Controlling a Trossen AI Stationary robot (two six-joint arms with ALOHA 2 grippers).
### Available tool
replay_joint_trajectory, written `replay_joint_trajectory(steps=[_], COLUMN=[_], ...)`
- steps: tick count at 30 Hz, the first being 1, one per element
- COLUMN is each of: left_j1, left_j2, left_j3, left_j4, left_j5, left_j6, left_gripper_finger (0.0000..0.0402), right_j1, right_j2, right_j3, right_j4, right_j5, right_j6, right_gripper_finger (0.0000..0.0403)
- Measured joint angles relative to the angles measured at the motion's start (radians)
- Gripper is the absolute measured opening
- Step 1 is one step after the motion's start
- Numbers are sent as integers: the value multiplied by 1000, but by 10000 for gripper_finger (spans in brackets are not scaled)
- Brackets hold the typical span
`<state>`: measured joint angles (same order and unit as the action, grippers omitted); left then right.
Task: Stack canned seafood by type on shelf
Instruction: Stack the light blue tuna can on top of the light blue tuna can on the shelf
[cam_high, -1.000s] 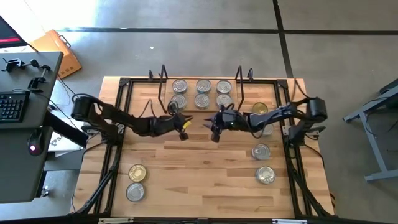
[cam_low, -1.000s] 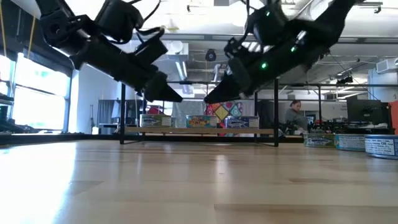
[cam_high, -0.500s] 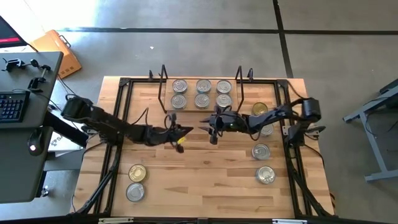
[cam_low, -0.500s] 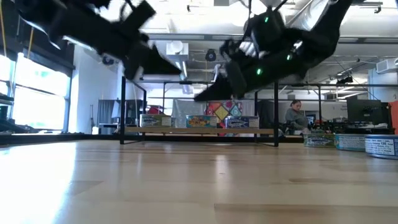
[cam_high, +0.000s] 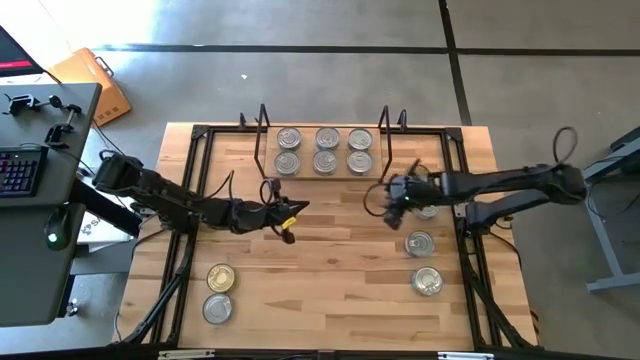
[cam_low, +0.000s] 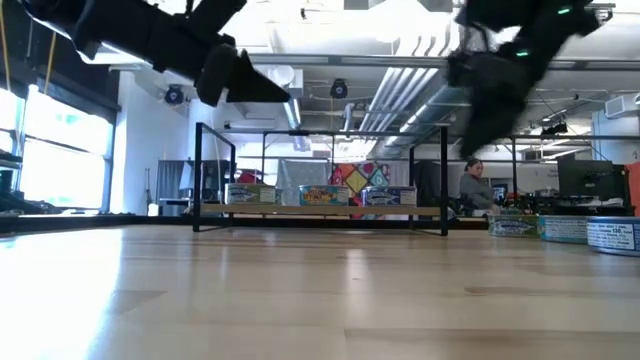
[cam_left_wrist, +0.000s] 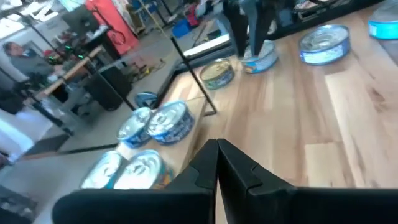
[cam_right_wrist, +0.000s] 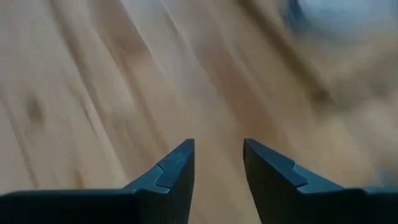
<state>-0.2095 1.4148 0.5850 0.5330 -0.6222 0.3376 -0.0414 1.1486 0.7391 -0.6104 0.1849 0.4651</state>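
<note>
Six silver-topped tins (cam_high: 325, 150) sit flat in two rows of three on the shelf (cam_high: 375, 172), a light-wood board in a black wire frame. Right of the shelf lie four tins (cam_high: 420, 243); two more (cam_high: 218, 293) lie well away toward its front left.

The bench (cam_high: 330, 280) is pale wood in glued strips, smooth with a soft satin sheen, so light smears across it in the low view. On it, the shelf (cam_high: 322, 178) is a light wood board in a thin black wire frame, matt looking. The tins on the shelf (cam_high: 325, 150) are shiny metal with ribbed silver tops and glossy printed paper bands. One tin beside the shelf (cam_high: 417, 176) has a gold-toned top. The left gripper (cam_left_wrist: 217, 149) is matt black plastic.
</note>
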Motion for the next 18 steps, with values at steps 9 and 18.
replay_joint_trajectory(steps=[9,18], left_j1=[-3,-9], left_j2=[37,63], left_j3=[0,0], left_j4=[18,20], left_j5=[46,82], left_j6=[-49,-111], left_gripper_finger=[1,1], right_j1=[22,16], right_j2=[15,195], right_j3=[-1,-1], right_j4=[-544,-482], right_j5=[208,117], right_j6=[643,568], right_gripper_finger=[104,49])
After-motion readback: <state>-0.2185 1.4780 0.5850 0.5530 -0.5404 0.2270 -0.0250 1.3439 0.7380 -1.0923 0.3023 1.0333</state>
